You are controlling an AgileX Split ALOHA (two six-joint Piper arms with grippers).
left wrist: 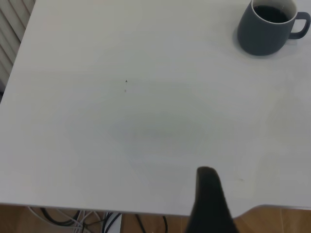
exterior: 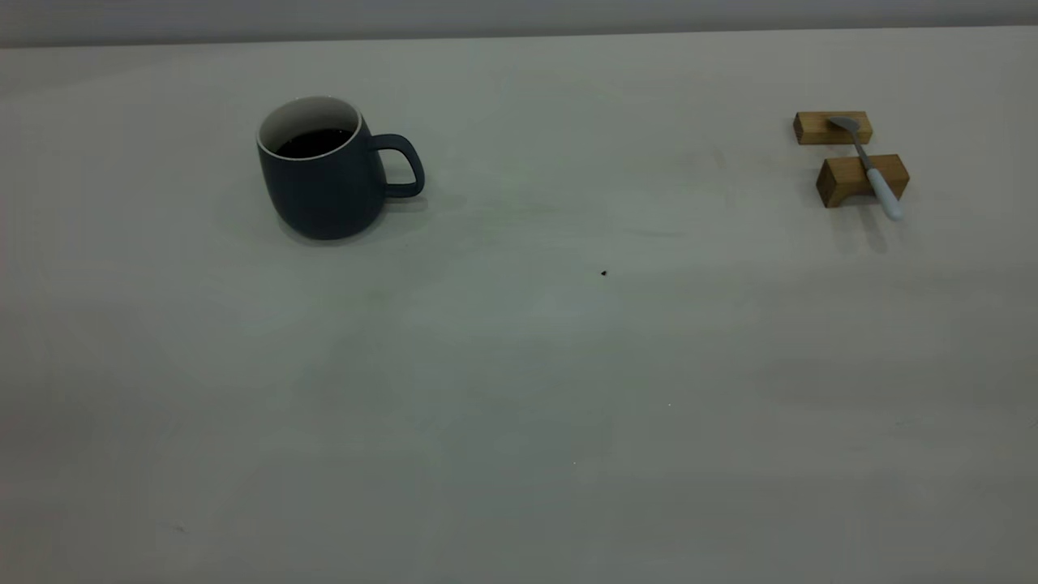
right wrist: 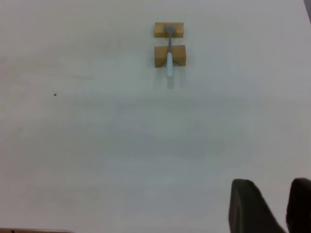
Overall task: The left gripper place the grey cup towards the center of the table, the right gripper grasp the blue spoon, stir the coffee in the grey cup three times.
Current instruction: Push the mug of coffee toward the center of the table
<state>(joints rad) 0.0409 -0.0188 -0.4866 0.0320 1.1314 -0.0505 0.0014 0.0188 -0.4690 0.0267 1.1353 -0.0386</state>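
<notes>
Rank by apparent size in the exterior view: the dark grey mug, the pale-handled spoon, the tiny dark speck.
1. Dark blue-grey matte mug
2. Slim spoon with pale blue handle, across two wooden blocks
3. Tiny dark speck

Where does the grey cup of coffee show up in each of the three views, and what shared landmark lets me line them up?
Exterior view: the dark blue-grey rounded mug with white inside stands upper left, handle pointing toward the picture's right.
Left wrist view: same mug in the top right corner.
Right wrist view: not in it.
Shared landmark: the tiny dark speck on the off-white tabletop, seen only in the exterior and right wrist views.
</notes>
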